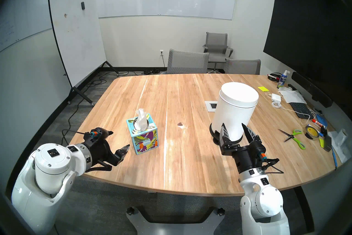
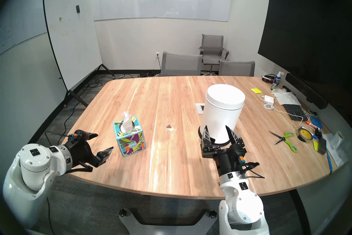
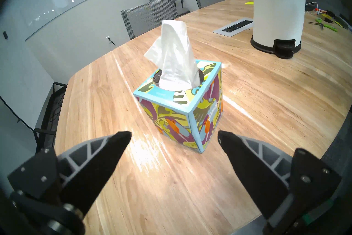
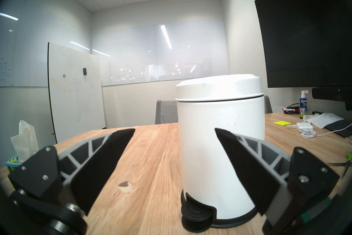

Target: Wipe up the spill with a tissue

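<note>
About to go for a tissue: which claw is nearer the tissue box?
Left. The left claw hangs open just beside the tissue box, on its left in the head view. The right claw, also open, is across the table in front of the white pedal bin, beyond the spill.

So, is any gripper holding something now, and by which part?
Nothing is held. The left gripper and the right gripper are both open and empty; the white crumpled tissue is in its box.

spill (image 1: 180, 124): small dark brown blotch, seemingly pale-rimmed, mid-table | tissue (image 3: 176, 55): white, crumpled, upright from box
</note>
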Motion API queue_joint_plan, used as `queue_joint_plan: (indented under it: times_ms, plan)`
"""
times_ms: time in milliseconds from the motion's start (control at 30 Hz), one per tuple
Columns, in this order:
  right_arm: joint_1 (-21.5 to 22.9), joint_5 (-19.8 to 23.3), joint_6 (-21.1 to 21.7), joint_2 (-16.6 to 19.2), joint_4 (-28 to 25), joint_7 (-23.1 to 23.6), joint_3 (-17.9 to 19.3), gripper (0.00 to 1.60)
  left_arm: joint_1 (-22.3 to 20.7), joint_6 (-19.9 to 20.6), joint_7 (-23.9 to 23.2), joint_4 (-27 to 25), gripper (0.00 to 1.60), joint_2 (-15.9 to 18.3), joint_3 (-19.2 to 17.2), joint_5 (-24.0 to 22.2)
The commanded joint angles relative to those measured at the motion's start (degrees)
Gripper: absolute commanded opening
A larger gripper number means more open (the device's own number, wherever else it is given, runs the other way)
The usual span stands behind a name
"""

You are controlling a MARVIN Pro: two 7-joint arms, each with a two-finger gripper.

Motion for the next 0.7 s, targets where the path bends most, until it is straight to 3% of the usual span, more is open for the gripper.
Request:
queue_joint_plan:
  times_ms: [0,533,600,667]
  plan:
    - [0.1,0.0,-0.2,0.1,-1.3,0.1,0.0,1.60,0.4,-1.7,0.2,-1.1,1.60,-0.2,-0.5,0.4]
    - [0.1,0.0,-0.2,0.1,-1.2,0.1,0.0,1.60,-0.3,-3.1,-0.7,-1.4,1.60,1.3,0.0,2.1]
    - [0.1,0.0,-0.2,0.1,-1.2,0.1,0.0,1.60,-0.8,-5.9,-1.6,-1.1,1.60,2.6,0.3,2.9]
    - [0.1,0.0,-0.2,0.1,-1.2,0.1,0.0,1.60,-0.9,-6.1,-1.8,-1.0,1.60,2.6,0.3,3.1]
